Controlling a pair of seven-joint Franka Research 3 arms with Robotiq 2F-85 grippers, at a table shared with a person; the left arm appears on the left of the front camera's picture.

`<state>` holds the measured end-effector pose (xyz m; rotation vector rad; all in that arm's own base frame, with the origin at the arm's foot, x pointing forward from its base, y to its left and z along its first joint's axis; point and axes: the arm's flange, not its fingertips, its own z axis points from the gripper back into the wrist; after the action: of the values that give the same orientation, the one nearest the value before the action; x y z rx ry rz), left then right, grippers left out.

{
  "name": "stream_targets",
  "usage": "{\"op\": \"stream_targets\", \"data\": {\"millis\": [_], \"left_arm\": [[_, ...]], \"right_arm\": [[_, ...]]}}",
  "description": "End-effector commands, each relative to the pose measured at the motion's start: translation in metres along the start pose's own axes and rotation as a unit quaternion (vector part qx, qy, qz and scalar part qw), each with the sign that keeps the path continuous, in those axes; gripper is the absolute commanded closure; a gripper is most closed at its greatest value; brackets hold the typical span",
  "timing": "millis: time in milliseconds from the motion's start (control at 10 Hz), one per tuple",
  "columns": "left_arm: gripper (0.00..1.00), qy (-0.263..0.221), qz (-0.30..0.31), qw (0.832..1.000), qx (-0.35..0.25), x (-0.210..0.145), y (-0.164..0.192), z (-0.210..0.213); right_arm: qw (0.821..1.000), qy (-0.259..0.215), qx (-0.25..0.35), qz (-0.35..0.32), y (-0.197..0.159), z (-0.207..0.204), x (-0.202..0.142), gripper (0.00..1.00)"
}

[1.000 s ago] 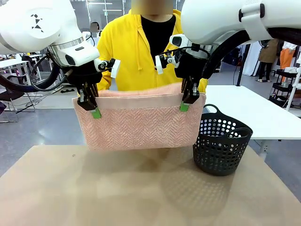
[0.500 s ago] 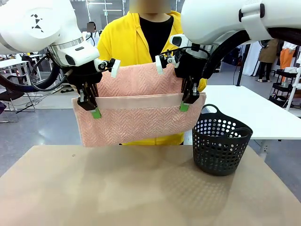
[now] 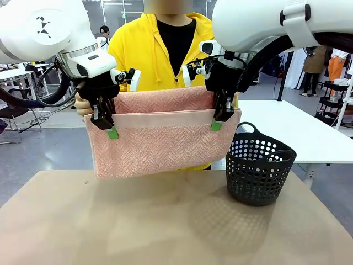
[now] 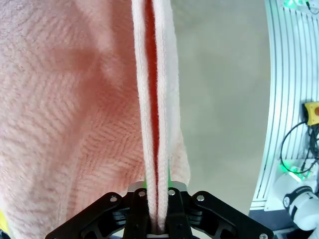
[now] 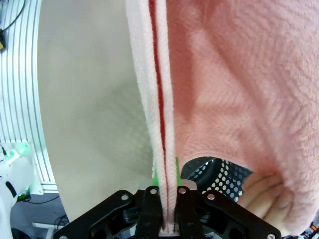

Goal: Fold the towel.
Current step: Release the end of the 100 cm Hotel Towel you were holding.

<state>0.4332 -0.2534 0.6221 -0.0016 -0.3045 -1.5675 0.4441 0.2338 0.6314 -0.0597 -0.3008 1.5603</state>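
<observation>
Checking in from the remote station: the towel (image 3: 160,141) is up in the air over the far side of the table (image 3: 165,226), stretched wide between both arms. The left gripper (image 3: 112,131) is clamped on the towel's top left corner and the right gripper (image 3: 216,125) is clamped on the top right corner, both right on the plain smooth band along the upper edge. In each wrist view I can see two layers of the towel's edge pinched tight between the fingers, with the green pads just peeking out behind the cloth. The near layer hangs straight down from the grippers, herringbone side facing me, and its bottom edge looks to be hanging clear of the tabletop. Behind it a second layer of towel rises a bit higher than the band, on the side of the person in the yellow hoodie (image 3: 146,52), who stands at the far side. One of the person's hands (image 3: 83,105) is showing just behind the left gripper, at the towel's far left corner, though I can't tell how exactly it grips. The black basket (image 3: 259,168) sits on the table to the right, just beside the towel's lower right corner.
</observation>
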Motion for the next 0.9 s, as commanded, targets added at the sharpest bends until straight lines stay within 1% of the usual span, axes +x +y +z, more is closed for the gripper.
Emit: {"op": "stream_targets", "data": {"millis": [0,800], "left_arm": [[1.00,-0.001,0.006,1.000,0.002,-0.0005,0.0003,0.0013],[1.00,-0.001,0.006,1.000,0.002,-0.0005,0.0003,0.0013]], "right_arm": [[1.000,0.004,-0.003,0.003,-0.0002,0.0015,-0.0016,1.00],[1.000,0.004,-0.003,0.003,-0.0002,0.0015,-0.0016,1.00]]}}
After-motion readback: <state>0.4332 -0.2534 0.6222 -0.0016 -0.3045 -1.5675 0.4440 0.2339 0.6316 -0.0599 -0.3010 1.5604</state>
